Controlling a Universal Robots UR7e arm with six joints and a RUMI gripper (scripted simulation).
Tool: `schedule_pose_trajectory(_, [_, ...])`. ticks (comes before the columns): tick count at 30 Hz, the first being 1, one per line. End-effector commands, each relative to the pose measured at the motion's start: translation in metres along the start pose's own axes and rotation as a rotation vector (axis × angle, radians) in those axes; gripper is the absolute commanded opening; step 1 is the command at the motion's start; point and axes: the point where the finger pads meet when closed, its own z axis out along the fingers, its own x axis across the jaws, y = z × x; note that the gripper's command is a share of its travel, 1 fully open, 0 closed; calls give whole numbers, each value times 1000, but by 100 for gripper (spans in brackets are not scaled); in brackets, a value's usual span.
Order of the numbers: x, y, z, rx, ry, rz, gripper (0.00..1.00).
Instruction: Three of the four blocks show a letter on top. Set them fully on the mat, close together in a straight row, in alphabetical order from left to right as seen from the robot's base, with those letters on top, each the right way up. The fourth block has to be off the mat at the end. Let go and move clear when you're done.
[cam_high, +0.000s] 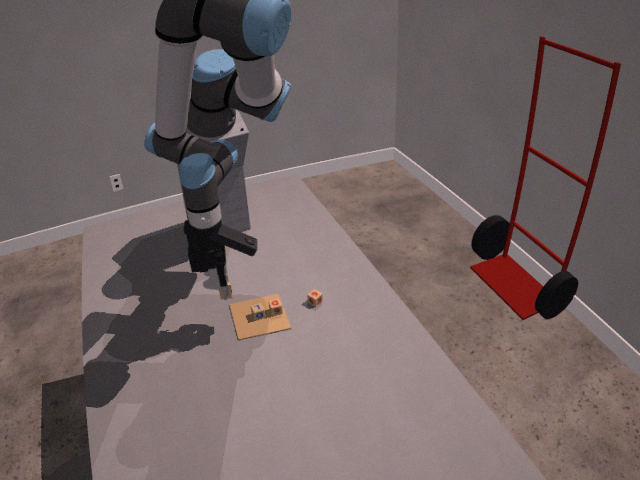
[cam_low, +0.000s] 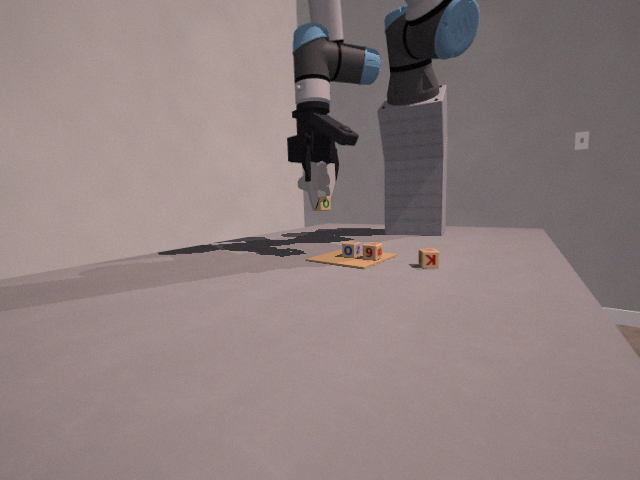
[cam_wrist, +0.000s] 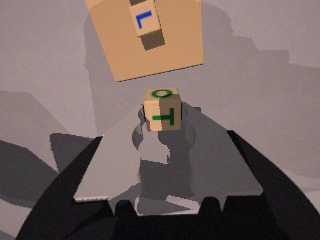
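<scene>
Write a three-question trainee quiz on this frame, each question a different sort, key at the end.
1. True or false: the gripper holds the green-lettered block in the air.
2. How many blocks stand on the tan mat? A) one B) two C) three
3. Fill in: the block with a red K on its side sits ___ the mat.

Key: 1 true; 2 B, the blue-lettered block and the red-marked block; 3 off, beside.
</scene>
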Motion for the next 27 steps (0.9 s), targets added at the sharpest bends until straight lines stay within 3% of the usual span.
schedule_pose_trajectory(1, [-4, -18, -3, 0, 4, -140, 9])
schedule_pose_trajectory(7, [-7, -28, -4, 1, 7, -218, 9])
schedule_pose_trajectory(27, [-6, -27, -2, 1, 6, -218, 9])
